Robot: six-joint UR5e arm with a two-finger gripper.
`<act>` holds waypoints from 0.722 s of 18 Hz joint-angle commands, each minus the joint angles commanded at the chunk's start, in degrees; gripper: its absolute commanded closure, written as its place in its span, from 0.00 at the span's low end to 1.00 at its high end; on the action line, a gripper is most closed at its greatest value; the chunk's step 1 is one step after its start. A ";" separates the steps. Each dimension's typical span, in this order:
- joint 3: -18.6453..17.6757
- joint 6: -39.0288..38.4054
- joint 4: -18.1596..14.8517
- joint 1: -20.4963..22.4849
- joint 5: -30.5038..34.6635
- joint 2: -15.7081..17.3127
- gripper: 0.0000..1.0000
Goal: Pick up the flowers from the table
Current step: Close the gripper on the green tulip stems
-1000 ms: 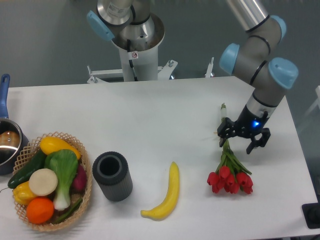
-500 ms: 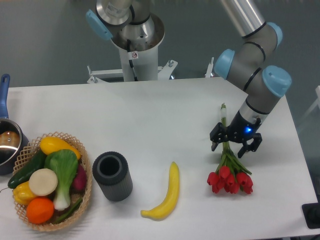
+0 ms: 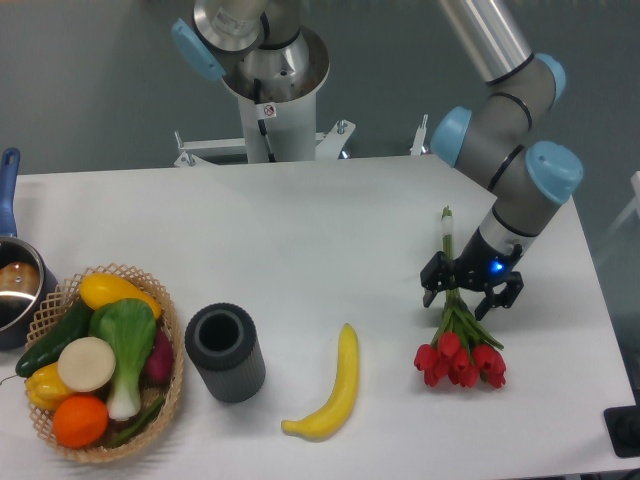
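The flowers (image 3: 461,361) lie on the white table (image 3: 300,240) at the right, red tulip heads toward the front and green stems running back to a tip near the arm. My gripper (image 3: 470,291) is low over the middle of the stems. It is open, with one dark finger on each side of the bunch. The stems between the fingers are partly hidden by the gripper body. The flowers rest flat on the table.
A yellow banana (image 3: 331,392) lies left of the flowers. A dark grey cylinder (image 3: 225,352) stands front centre. A wicker basket (image 3: 170,330) of vegetables and a pot (image 3: 14,290) sit at the left. The robot base (image 3: 270,90) stands at the back.
The gripper has shifted left and slightly down, from beside the stems to straddling them. The flowers have not moved.
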 joint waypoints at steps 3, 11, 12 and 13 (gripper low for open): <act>0.53 -0.09 -0.09 0.00 0.09 0.26 0.00; 0.53 -0.09 0.00 -0.09 -0.09 0.00 0.21; 0.53 -0.09 0.00 -0.17 -0.09 0.00 0.21; 0.53 -0.09 0.00 -0.18 -0.09 0.09 0.21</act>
